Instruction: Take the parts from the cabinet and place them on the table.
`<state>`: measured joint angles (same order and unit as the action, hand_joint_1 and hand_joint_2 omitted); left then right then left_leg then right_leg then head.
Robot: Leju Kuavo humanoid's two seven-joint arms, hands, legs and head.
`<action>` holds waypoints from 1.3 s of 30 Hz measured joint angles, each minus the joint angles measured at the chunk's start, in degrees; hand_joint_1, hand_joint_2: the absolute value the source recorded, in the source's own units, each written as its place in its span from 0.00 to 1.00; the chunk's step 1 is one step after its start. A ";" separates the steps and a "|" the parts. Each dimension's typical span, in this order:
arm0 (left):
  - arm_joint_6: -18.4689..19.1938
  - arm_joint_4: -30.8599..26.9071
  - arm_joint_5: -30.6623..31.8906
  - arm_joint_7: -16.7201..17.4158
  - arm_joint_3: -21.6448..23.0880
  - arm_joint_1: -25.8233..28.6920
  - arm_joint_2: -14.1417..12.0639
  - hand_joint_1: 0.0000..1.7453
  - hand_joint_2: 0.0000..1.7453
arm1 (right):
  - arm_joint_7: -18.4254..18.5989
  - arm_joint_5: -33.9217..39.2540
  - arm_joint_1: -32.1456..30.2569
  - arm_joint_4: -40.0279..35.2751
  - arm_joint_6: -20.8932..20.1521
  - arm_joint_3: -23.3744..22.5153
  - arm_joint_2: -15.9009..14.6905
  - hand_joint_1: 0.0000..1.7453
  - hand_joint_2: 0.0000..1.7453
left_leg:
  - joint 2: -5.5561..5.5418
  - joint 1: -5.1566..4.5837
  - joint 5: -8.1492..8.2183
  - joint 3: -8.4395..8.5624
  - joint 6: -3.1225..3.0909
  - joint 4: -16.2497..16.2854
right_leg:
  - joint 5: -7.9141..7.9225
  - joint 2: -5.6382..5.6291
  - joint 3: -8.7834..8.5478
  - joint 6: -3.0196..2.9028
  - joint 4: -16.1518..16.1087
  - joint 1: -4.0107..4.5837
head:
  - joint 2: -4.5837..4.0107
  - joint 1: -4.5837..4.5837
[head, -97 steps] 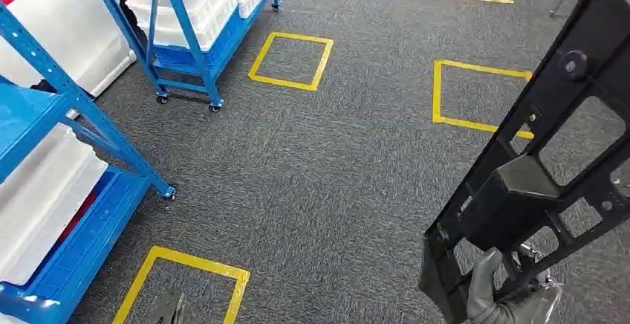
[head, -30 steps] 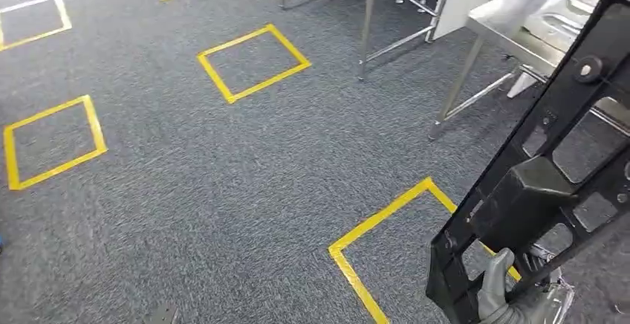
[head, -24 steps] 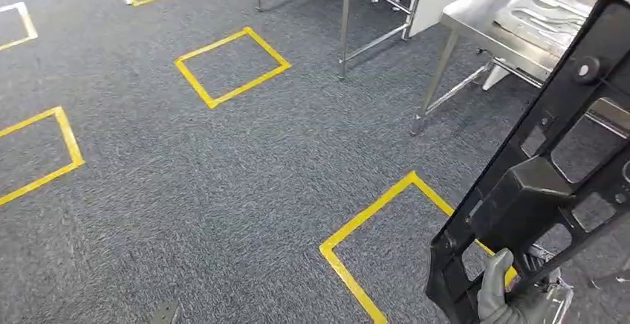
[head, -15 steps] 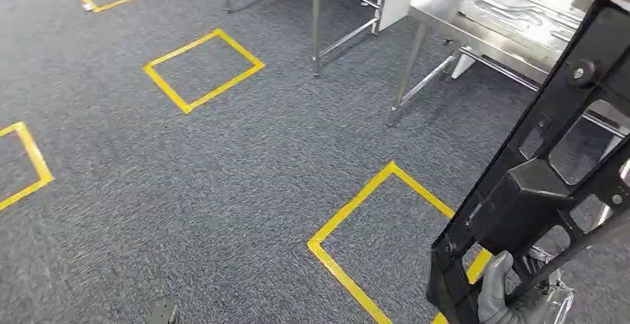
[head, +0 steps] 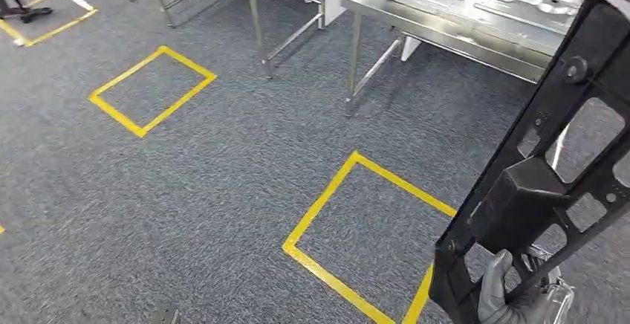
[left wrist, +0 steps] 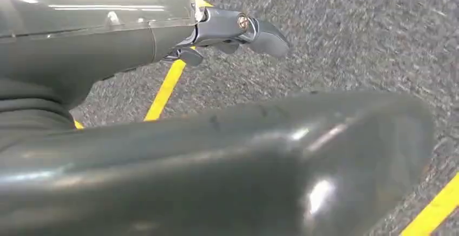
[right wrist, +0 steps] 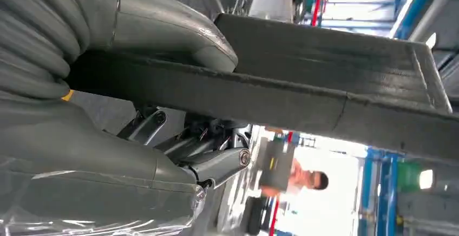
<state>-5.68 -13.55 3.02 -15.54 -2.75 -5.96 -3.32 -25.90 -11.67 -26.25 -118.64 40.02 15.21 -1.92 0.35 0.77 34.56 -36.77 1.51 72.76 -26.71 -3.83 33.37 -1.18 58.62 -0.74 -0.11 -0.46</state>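
**Part in hand, table not yet reached**

Part (head: 546, 168), a black openwork frame, stands tilted at the right of the head view, its lower end gripped by the right hand (head: 512, 302), thumb clamped over its edge. It is out of the cabinet but not yet set down; the steel table (head: 416, 8) lies ahead across the carpet. The part's upper end is cut off. The left hand (left wrist: 227, 27) hangs over the floor; whether it is closed I cannot tell.
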 joint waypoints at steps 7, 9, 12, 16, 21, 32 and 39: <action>0.70 0.00 -0.26 -0.39 -0.02 -0.54 -0.31 0.00 0.00 | 0.50 0.27 -0.06 0.00 0.00 0.00 0.09 1.00 1.00 | -3.47 -0.46 -5.81 6.21 -1.63 -14.96 | 0.45 -4.47 0.71 1.95 -0.04 -0.47 | 0.00 0.04; 1.64 0.00 -0.22 -0.92 -0.02 -0.79 -0.24 0.00 0.00 | 0.72 -0.68 -0.30 0.00 0.04 -0.17 0.22 1.00 1.00 | -2.41 0.18 -6.47 7.05 -2.51 -16.28 | -0.23 -1.37 1.20 2.42 1.25 0.01 | 0.00 0.15; 2.19 0.00 -0.31 -1.05 -0.02 -0.11 -0.44 0.00 0.00 | 0.68 -1.14 0.15 0.07 0.00 -0.26 0.35 1.00 1.00 | -1.01 0.08 -6.16 7.23 -2.95 -16.38 | -6.03 3.16 7.39 2.84 13.14 -0.14 | 0.00 0.52; 2.38 0.02 -0.44 -1.03 -0.02 0.37 -0.57 0.00 0.00 | 0.68 -1.09 0.11 0.31 0.02 -0.35 0.39 1.00 1.00 | 0.30 0.19 -5.09 8.57 -2.44 -16.33 | -1.77 3.78 7.16 3.23 11.70 -0.71 | 0.00 0.52; 2.49 0.02 -0.26 -1.09 -0.02 0.17 -0.70 0.00 0.00 | 0.63 -1.33 0.02 0.28 0.02 -0.33 0.42 1.00 1.00 | 0.88 -0.05 -3.16 10.29 -0.75 -16.60 | 0.00 4.54 0.95 1.88 0.50 0.04 | 0.00 0.72; 2.49 0.00 -0.26 -0.68 -0.02 0.22 -0.68 0.00 0.00 | 0.98 -2.34 0.28 0.24 0.00 -0.37 0.77 1.00 1.00 | 0.14 0.01 -8.60 -1.78 -0.47 -5.85 | -5.95 2.87 -7.10 -0.19 -0.40 0.18 | 0.00 0.11; 2.49 0.20 -0.44 -1.09 -0.04 0.45 -1.05 0.00 0.00 | 1.16 -2.86 0.11 0.17 0.02 -0.37 0.90 1.00 1.00 | -0.33 -0.47 -8.24 3.95 -2.82 -15.47 | -5.86 2.77 -8.74 2.26 0.81 -0.07 | 0.02 0.02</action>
<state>-3.19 -13.35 2.58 -16.63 -2.80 -5.51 -4.37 -24.74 -14.53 -26.14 -118.46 40.04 14.84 -1.03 0.02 0.30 26.32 -32.82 -1.31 57.30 -32.57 -1.06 24.63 1.08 59.43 -0.80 -0.09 -0.44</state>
